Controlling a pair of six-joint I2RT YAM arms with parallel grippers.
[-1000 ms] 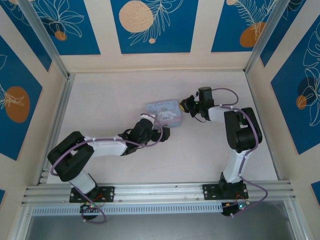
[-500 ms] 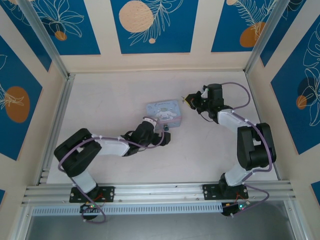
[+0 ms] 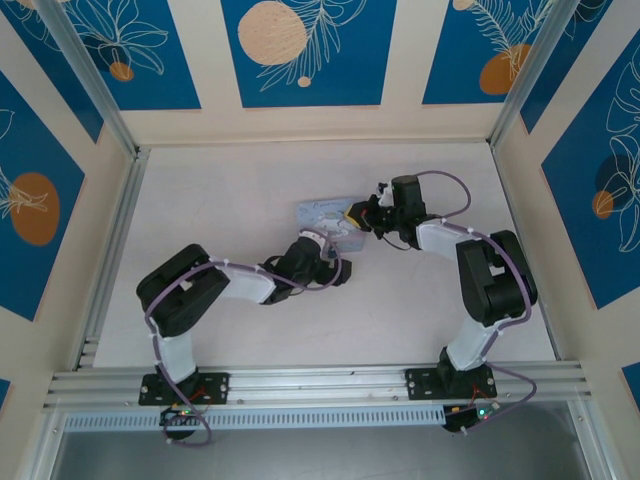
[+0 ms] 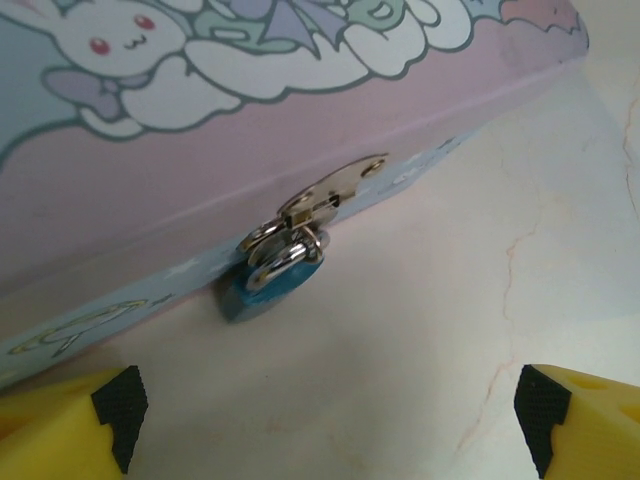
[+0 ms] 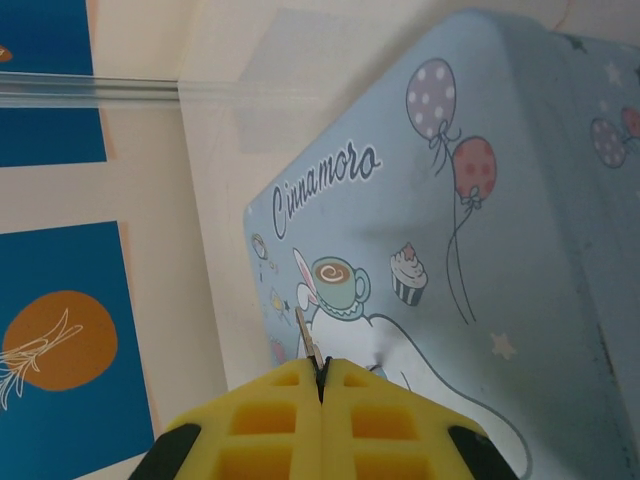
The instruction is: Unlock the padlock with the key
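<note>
In the left wrist view the padlock (image 4: 281,276), tiny and blue-bodied with a grey shackle, hangs from the metal hasp (image 4: 330,194) on the front wall of the cartoon tin box (image 4: 200,150). It rests on the table. My left gripper (image 4: 325,432) is open, its yellow fingers (image 4: 60,430) wide apart, a short way in front of the padlock. My right gripper (image 5: 322,372) is shut on the key (image 5: 308,338), whose thin brownish tip sticks out over the box lid (image 5: 470,250). From above, the right gripper (image 3: 355,215) hovers over the box (image 3: 325,210) and the left gripper (image 3: 334,264) sits just before it.
The box stands mid-table on a pale marbled surface (image 3: 230,200). Blue patterned walls (image 3: 300,50) and an aluminium frame (image 3: 110,250) enclose the table. Both arms crowd round the box.
The right gripper, with the key, has swung left from beside the box to over its lid. The left arm's elbow has shifted right and its gripper has edged towards the box front.
</note>
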